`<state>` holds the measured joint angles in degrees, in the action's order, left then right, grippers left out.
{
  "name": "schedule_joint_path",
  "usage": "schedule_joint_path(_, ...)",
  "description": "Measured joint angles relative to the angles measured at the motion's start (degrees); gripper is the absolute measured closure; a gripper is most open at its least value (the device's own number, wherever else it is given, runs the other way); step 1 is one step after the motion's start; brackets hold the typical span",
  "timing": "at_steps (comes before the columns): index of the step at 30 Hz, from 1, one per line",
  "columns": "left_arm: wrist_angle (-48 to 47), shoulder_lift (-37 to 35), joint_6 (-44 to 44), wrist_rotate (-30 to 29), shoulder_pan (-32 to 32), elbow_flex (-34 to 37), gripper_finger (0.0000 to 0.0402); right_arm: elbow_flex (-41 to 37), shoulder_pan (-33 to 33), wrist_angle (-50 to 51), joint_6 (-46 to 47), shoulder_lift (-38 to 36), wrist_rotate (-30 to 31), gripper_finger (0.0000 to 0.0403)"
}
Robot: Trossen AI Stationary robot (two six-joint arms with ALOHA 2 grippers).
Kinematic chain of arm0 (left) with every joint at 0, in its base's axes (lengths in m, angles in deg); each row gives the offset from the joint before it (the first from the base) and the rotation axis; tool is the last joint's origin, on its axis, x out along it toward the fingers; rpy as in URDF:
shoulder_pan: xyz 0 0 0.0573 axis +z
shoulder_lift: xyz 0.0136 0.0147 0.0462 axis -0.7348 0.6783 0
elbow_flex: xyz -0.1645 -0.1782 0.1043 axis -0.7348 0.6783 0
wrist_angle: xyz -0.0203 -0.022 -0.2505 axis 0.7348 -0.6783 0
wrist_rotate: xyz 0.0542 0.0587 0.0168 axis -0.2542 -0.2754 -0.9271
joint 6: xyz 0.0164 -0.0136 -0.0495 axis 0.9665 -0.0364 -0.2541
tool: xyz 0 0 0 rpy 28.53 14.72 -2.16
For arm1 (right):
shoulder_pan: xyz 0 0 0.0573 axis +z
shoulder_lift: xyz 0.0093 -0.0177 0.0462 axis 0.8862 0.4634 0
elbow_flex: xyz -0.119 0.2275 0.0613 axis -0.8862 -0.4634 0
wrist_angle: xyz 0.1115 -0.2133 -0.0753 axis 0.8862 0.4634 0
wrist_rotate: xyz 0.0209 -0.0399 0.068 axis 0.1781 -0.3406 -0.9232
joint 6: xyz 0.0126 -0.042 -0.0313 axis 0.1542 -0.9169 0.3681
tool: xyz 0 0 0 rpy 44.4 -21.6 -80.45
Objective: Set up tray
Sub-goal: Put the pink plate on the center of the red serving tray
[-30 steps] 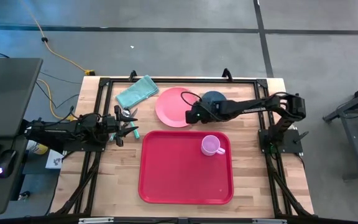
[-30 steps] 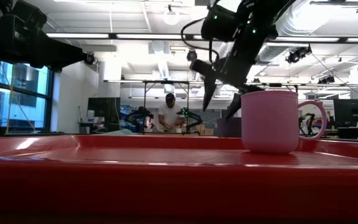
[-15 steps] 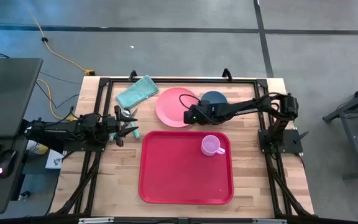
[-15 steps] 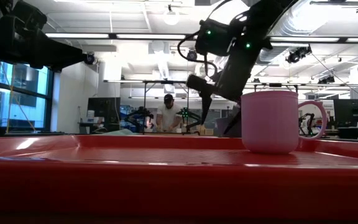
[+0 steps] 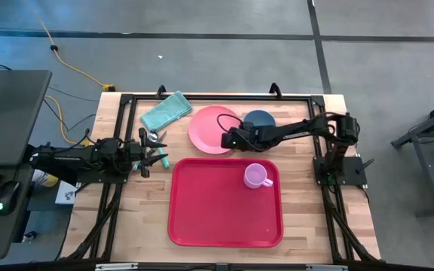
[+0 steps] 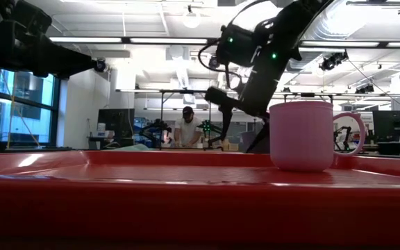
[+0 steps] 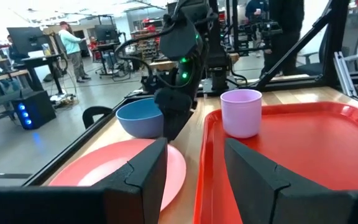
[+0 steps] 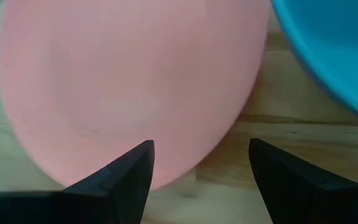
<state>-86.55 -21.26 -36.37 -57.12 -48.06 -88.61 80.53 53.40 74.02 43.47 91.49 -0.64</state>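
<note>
Inspector A: Left gripper [image 5: 154, 149]?
Inspector B: At the desk's [image 5: 307, 218] left edge, beside the tray [image 5: 225, 202]; fingers wide apart, holding nothing.
Inspector A: Tray?
Inspector B: Centre front, carrying a pink cup [image 5: 256, 176].
Inspector A: Right gripper [image 5: 227, 140]?
Inspector B: Low over the pink plate's [image 5: 208, 129] edge beside the blue bowl [image 5: 261, 118], fingers spread, holding nothing.

1. Tray [image 5: 224, 218] at table [image 5: 126, 218] front centre, mug [image 5: 256, 176] on its right rear.
2. Behind tray: plate [image 5: 206, 128], bowl [image 5: 261, 118] to its right, cloth [image 5: 166, 111] to its left.
</note>
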Motion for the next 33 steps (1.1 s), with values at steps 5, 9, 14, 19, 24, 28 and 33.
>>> schedule_joint_path(5, 0.0, 0.0, 0.0, 0.0, 0.0, 0.0, 0.0208, 0.0, 0.0, -1.1, 0.6, 2.2, -0.9, 0.0157)
schedule_joint_path(9, 0.0, 0.0, 0.0, 0.3, 0.0, 0.0, 0.0208, 0.0, 0.0, -2.9, 1.0, 3.3, -0.4, 0.0157)
schedule_joint_path(14, 0.0, 0.0, 0.0, 0.4, 0.0, 0.0, 0.0208, 0.1, -0.8, -6.5, 1.0, 4.5, 0.3, 0.0157)
schedule_joint_path(19, 0.0, 0.0, 0.0, 0.4, 0.0, 0.0, 0.0208, 0.1, -1.8, -8.5, 0.8, 5.0, 0.0, 0.0159)
schedule_joint_path(24, -0.1, 0.0, 0.0, 0.4, 0.0, 0.0, 0.0208, 0.1, -2.4, -8.4, -0.1, 5.0, -1.4, 0.0184)
schedule_joint_path(28, -0.1, 0.0, 0.0, 0.4, 0.0, 0.0, 0.0208, 0.1, -2.4, -7.9, -1.1, 5.0, -2.0, 0.0237)
schedule_joint_path(33, -0.1, 0.0, 0.0, 0.4, 0.0, 0.0, 0.0208, 0.1, -2.7, -7.9, -2.3, 5.1, -3.6, 0.0315)
